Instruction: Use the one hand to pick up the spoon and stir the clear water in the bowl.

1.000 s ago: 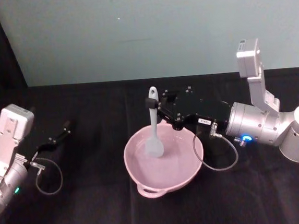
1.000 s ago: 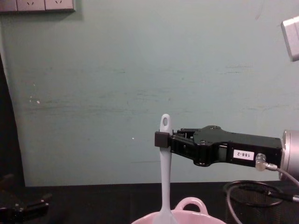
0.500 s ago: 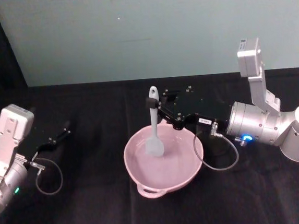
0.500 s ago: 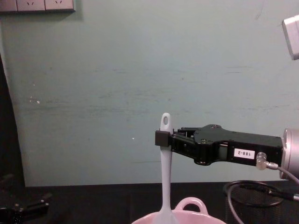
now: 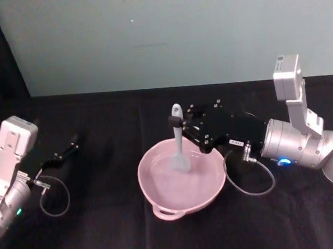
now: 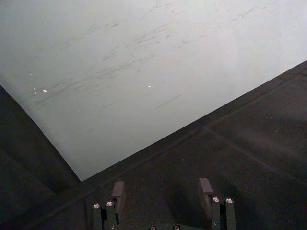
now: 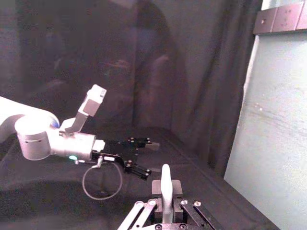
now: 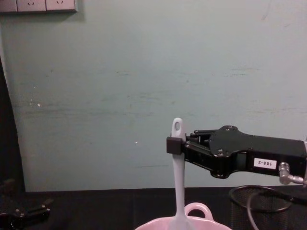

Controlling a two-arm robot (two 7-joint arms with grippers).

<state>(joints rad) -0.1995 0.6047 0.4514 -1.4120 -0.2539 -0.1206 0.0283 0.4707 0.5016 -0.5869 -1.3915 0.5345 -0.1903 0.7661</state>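
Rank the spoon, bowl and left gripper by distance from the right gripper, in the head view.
1. spoon: clamped upright in the right gripper, at centre.
2. bowl: just below it, the spoon's head inside.
3. left gripper: far off on the left, parked.

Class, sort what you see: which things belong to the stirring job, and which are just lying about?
In the job: right gripper gripping the spoon; pink bowl holding its head.
Lying about: left gripper, parked at the left; wire-mesh cup; wall sockets.
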